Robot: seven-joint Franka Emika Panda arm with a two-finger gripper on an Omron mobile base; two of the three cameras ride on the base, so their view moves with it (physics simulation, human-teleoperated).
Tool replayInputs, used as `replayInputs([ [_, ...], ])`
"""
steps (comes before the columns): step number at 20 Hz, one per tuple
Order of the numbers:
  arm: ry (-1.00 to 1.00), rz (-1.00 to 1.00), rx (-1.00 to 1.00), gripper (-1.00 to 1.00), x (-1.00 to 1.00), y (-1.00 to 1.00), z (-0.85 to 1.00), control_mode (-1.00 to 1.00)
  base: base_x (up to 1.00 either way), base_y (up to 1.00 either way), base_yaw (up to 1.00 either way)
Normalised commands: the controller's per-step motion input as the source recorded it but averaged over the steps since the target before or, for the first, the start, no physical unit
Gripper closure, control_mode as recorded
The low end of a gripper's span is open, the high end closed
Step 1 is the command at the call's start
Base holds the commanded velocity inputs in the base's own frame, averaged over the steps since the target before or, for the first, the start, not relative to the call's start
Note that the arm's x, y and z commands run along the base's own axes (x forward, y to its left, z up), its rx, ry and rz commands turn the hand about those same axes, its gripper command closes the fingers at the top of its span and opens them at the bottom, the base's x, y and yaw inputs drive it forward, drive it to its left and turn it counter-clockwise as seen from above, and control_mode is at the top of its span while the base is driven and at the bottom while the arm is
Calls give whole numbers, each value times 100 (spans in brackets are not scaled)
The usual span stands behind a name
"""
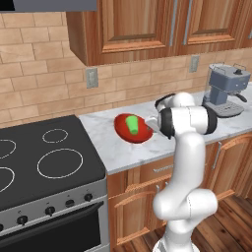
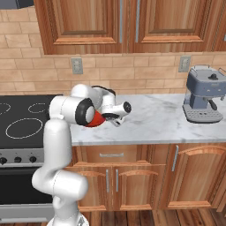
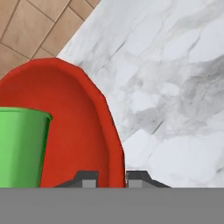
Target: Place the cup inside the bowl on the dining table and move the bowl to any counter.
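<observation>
Bowl (image 1: 132,129) sat tilted over counter (image 1: 118,147), right of stove (image 1: 44,157), cup (image 1: 132,124) inside it. I saw gripper (image 3: 112,178) pinching bowl's rim, one finger (image 3: 87,179) inside, other outside. I judged cup step done, bowl-moving step nearly done. Next move, I thought: lower bowl flat on marble, spread fingers, lift hand away slowly so cup didn't tip. Coffee machine (image 1: 224,91) stood far right.

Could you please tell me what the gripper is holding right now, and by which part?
The gripper holds the red bowl by its rim, one finger on each side of the wall.
</observation>
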Motion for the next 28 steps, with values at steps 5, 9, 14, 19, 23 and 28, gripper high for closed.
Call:
replayInputs([
  [5, 1, 0, 0, 100, 26, 0, -16, -100, 0, 0, 0],
  [9, 3, 0, -1, 100, 6, 0, 0, -100, 0, 0, 0],
  [14, 0, 0, 0, 100, -1, 0, 6, -100, 0, 0, 0],
  [19, 0, 0, 0, 100, -6, 1, 10, -100, 0, 0, 0],
  [23, 0, 0, 0, -100, -3, 9, 3, -100, 0, 0, 0],
  [28, 0, 0, -1, -100, 0, 10, 5, -100, 0, 0, 0],
])
